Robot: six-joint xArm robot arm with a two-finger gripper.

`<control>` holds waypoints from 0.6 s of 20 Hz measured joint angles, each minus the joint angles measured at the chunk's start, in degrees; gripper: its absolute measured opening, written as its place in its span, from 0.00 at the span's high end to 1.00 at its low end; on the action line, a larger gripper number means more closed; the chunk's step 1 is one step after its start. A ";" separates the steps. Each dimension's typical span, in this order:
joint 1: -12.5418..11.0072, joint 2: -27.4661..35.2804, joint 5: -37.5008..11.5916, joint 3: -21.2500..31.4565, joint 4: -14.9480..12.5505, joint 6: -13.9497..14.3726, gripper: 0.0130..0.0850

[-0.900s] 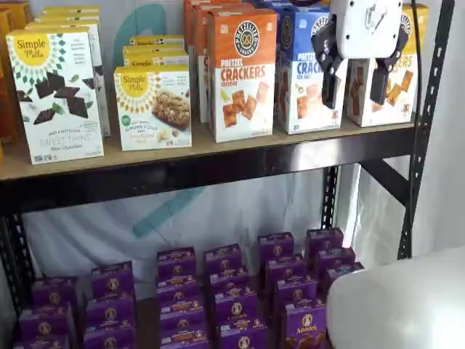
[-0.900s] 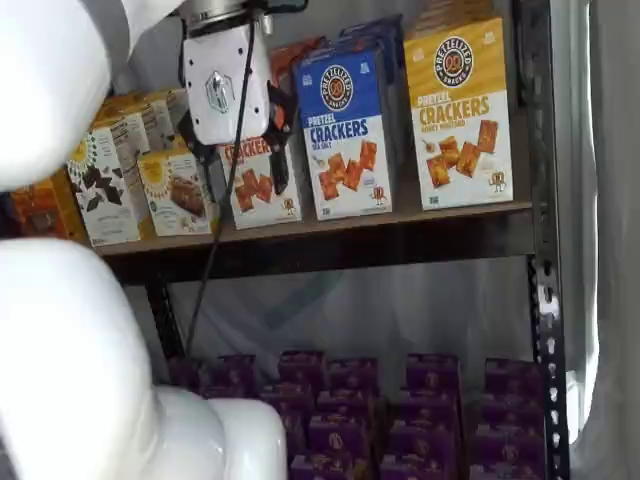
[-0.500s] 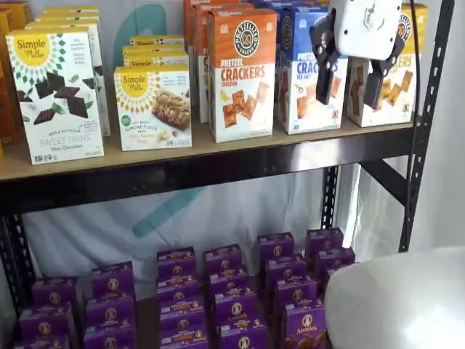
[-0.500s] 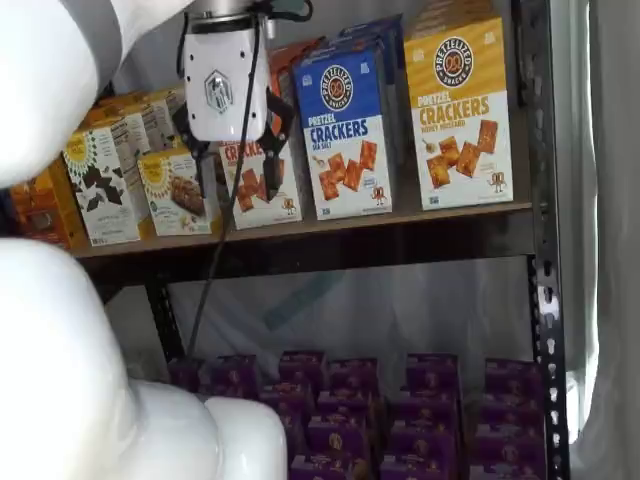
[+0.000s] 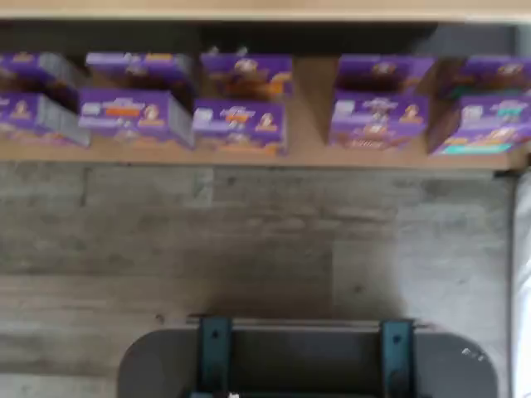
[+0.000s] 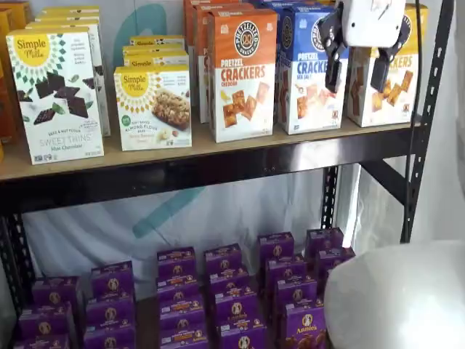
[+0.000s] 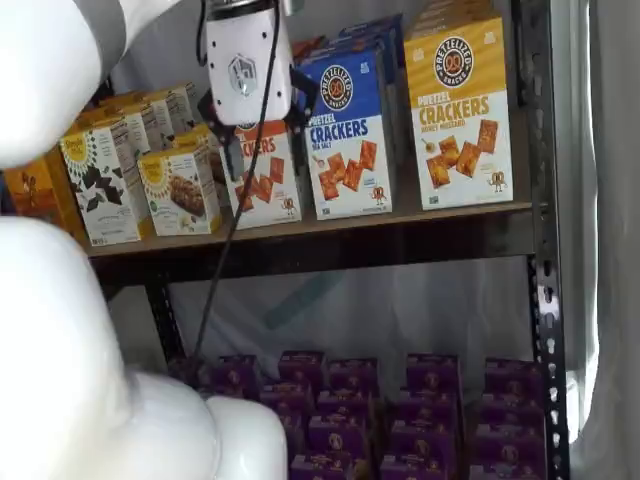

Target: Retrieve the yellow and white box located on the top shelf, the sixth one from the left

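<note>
The yellow and white box point(image 6: 399, 96) stands at the right end of the top shelf point(image 6: 218, 154), next to the black upright. It also shows in a shelf view point(image 7: 459, 112). My gripper point(image 6: 356, 75) hangs in front of the box's upper part, its white body covering the yellow top. Its two black fingers are spread with a plain gap and hold nothing. In a shelf view the gripper point(image 7: 262, 135) appears before the orange-topped box, well out from the shelf point(image 7: 400, 216). The wrist view shows the fingers but not the box.
A blue-topped crackers box point(image 6: 306, 80) and an orange-topped one point(image 6: 242, 73) stand left of the target. Simple Mills boxes point(image 6: 54, 94) fill the shelf's left. Purple boxes point(image 6: 232, 291) sit below, also in the wrist view point(image 5: 241, 116). A black upright point(image 6: 425, 123) stands right. My white arm point(image 7: 60, 300) looms in the foreground.
The gripper has risen and shifted a little to the right in front of the top shelf's boxes. Its fingers stay spread. No box has moved.
</note>
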 joint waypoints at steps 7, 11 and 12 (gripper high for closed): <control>-5.23 6.03 -3.19 -4.78 -1.65 -5.85 0.00; -8.67 8.98 -4.47 -7.17 -1.74 -9.32 0.00; -9.61 9.80 -4.95 -7.81 -1.91 -10.31 0.00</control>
